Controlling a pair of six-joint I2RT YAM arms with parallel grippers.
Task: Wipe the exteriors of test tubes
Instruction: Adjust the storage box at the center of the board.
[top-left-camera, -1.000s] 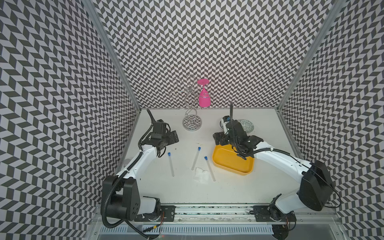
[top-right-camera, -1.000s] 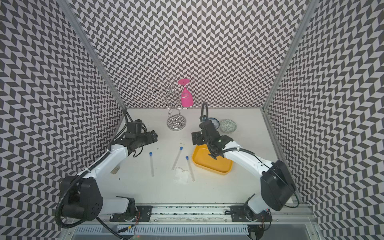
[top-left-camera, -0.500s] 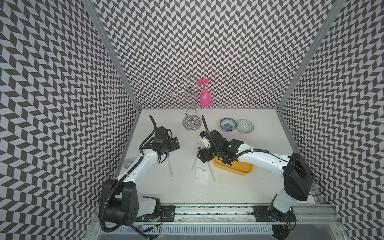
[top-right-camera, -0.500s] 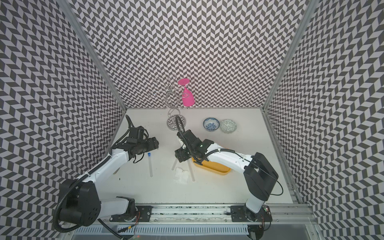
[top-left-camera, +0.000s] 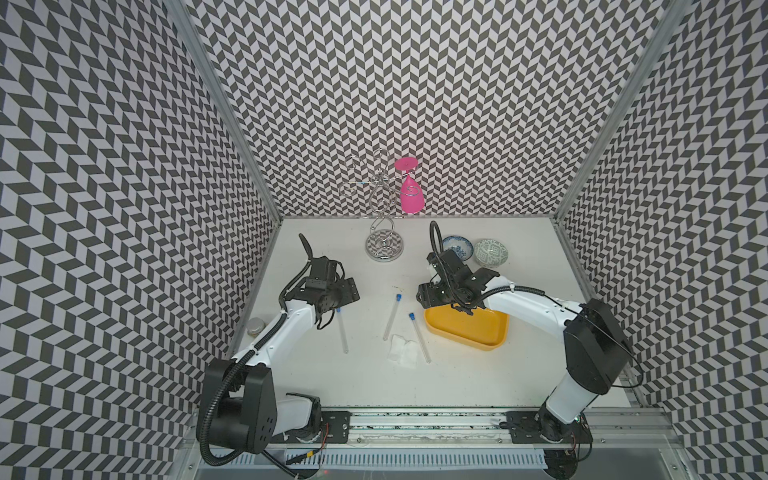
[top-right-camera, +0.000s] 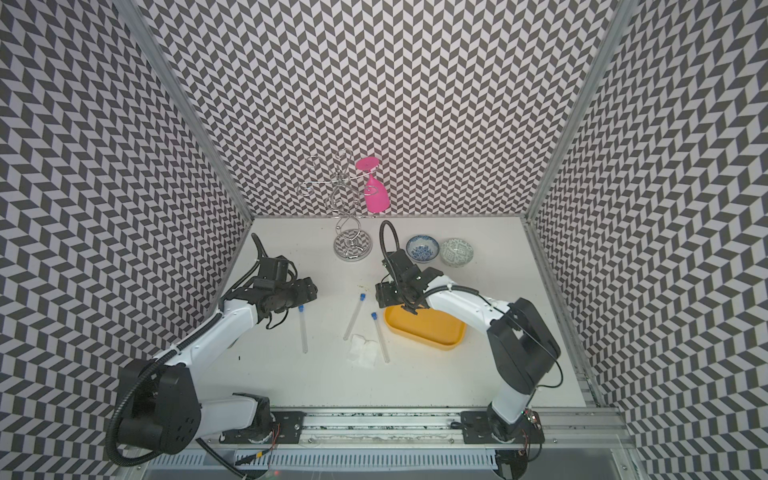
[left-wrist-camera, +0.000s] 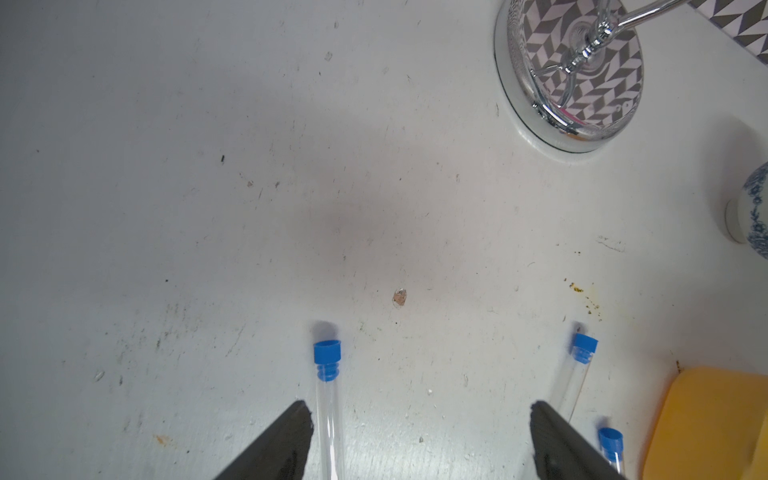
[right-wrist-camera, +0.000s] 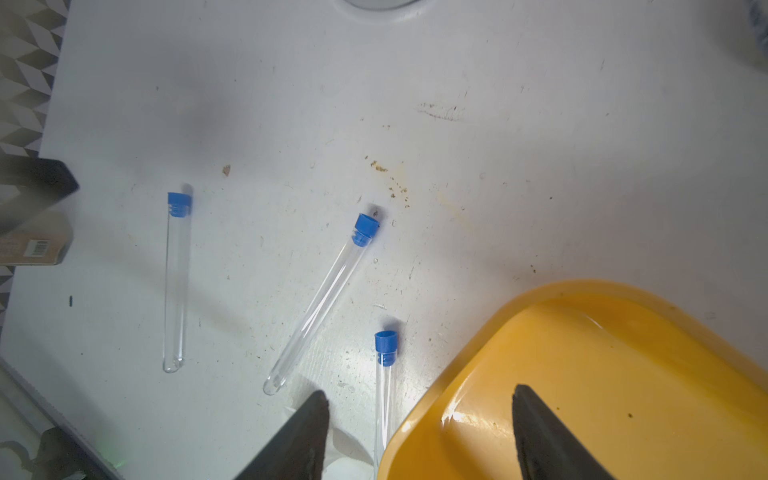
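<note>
Your three test tubes (top-left-camera: 342, 330) lie flat on the table (top-left-camera: 374, 395), well apart, blue caps toward the back wall. None is lifted, so wiping looks not yet begun — all three are left to do. The crumpled tissue (top-left-camera: 401, 356) lies between the closed ends of the middle and right tubes (whether it touches either is unclear). Your left gripper (left-wrist-camera: 422, 409) hovers over the left tube, fingers spread wide and empty; the right gripper (right-wrist-camera: 419, 395) hangs above the yellow tray (top-left-camera: 490, 338), fingers apart, holding nothing. That tray sits just beside the right tube — likely to crowd a grasp there. The wire stand (top-left-camera: 385, 248) and bowls (top-left-camera: 491, 252) stand clear behind.
</note>
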